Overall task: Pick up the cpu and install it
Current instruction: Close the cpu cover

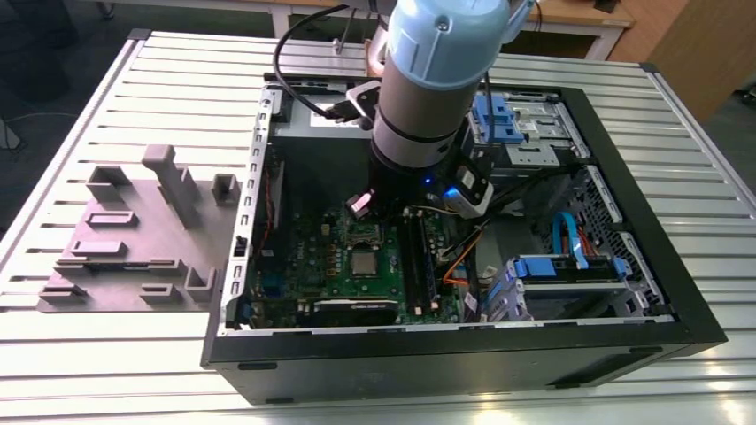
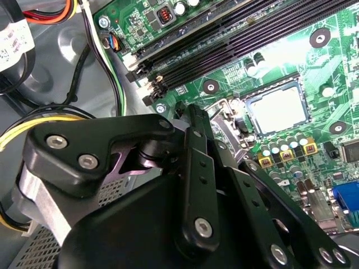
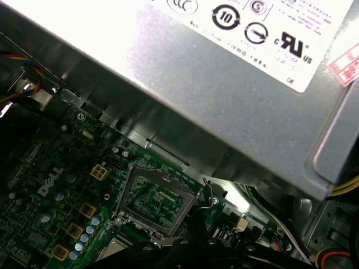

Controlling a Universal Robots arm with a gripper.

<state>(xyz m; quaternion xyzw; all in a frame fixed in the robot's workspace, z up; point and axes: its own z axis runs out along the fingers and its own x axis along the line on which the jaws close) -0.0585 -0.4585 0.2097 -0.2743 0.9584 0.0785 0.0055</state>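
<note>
- A ribbed, slatted aluminium table [image 1: 142, 354] carries everything.
- A black, box-shaped metal computer case [image 1: 449, 359] lies on its side on the table, with its open face up.
- A thick cylindrical robot arm [image 1: 431, 80] with pale-blue and grey shells reaches down into the case.
- A dull grey sheet-metal box with a white label [image 3: 213, 95] sits along one case wall.
- A glossy green motherboard [image 1: 310, 252], studded with black slots and small round capacitors, covers the case floor.
- The black gripper [image 2: 193, 168], made of matte bars joined by silver screws, hangs low over the board. It is fully shut, and nothing shows in its grasp.
- A silver rectangular metal socket frame [image 3: 125, 193] stands swung open, and the board shows through its window.
- The cpu [image 2: 279, 109] is a small flat square with a smooth silvery-grey top and a pale rim. It lies level in its socket on the motherboard, just beside the open frame and clear of the gripper.
</note>
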